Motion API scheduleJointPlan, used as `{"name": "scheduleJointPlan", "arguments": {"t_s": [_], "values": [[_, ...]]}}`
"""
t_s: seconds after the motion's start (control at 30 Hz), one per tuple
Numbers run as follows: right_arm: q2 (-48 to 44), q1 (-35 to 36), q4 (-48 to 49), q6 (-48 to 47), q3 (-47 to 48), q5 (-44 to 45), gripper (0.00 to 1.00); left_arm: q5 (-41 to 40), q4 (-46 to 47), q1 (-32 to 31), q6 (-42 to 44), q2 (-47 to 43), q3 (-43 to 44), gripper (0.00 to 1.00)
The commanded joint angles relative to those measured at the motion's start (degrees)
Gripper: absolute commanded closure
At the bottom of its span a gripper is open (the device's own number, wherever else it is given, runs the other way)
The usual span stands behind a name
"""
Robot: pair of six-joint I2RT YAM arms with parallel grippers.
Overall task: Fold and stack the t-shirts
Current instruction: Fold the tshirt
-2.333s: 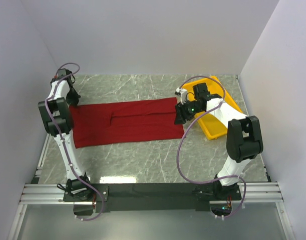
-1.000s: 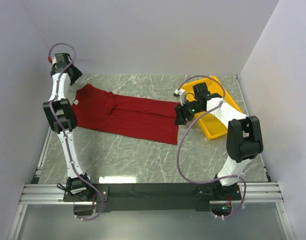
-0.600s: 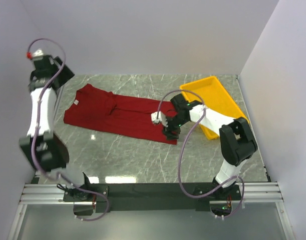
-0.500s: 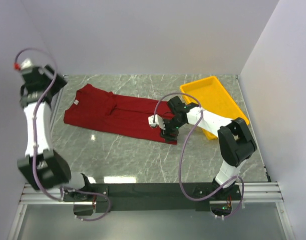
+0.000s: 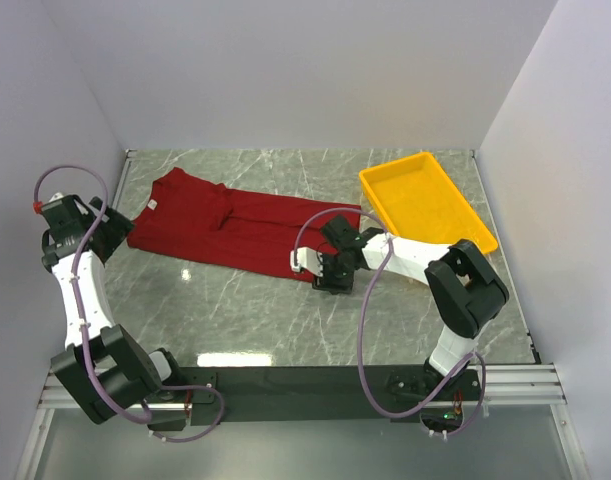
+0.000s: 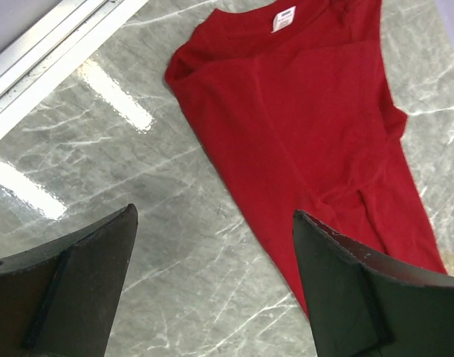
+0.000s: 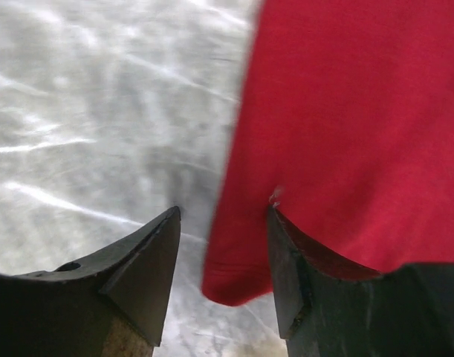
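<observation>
A red t-shirt (image 5: 235, 225) lies spread lengthwise across the marble table, collar end at the far left. The left wrist view shows the t-shirt (image 6: 308, 111) from above, with its white neck label (image 6: 283, 18). My left gripper (image 5: 113, 232) hangs open off the shirt's left end; between its jaws the left gripper (image 6: 214, 216) shows bare marble and part of the shirt's edge. My right gripper (image 5: 330, 272) is low at the shirt's near right corner. There the right gripper (image 7: 223, 212) is open, and the hem corner of the t-shirt (image 7: 345, 111) lies between its fingers.
An empty yellow tray (image 5: 430, 205) sits at the back right, just beyond the right arm. White walls close in the table on three sides. A metal rail (image 6: 56, 37) runs along the table's left edge.
My left gripper let go of the shirt's collar end and drew back to the near left. My right gripper moved from beside the tray down to the shirt's near right corner.
</observation>
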Motion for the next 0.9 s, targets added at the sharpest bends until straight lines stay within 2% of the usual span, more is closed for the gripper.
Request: {"name": "scheduleJointPlan", "arguments": {"t_s": [0.0, 0.1, 0.17, 0.27, 0.3, 0.4, 0.67, 0.87], "values": [[0.2, 0.6, 5.2, 3.9, -0.3, 5.5, 0.44, 2.7, 1.6, 0.6, -0.8, -3.2, -0.4, 0.1], [0.9, 0.9, 5.5, 5.1, -0.3, 6.9, 0.48, 3.8, 1.8, 0.7, -1.1, -3.2, -1.4, 0.11], [1.3, 1.1, 4.9, 5.7, -0.2, 7.2, 0.55, 4.0, 1.8, 0.7, -1.2, -3.3, -1.5, 0.11], [1.5, 1.4, 3.4, 6.3, -0.2, 7.1, 0.74, 4.3, 1.8, 0.8, -1.2, -3.6, -1.7, 0.11], [1.3, 1.6, 2.9, 6.4, -0.3, 6.7, 0.89, 4.6, 1.8, 0.8, -1.2, -3.6, -2.0, 0.11], [-0.1, 2.3, 0.5, 6.7, -1.0, 5.8, 1.0, 5.4, 2.0, 0.8, -1.4, -3.6, -3.0, 0.11], [-5.6, 8.0, -10.4, 5.4, -4.5, 0.8, 1.0, 9.7, 5.2, 0.9, -4.0, -3.7, -8.1, 0.12], [-7.5, 14.8, -12.9, 5.4, -5.6, -1.6, 1.0, 11.4, 7.0, 0.9, -5.2, -2.5, -10.7, 0.12]]}}
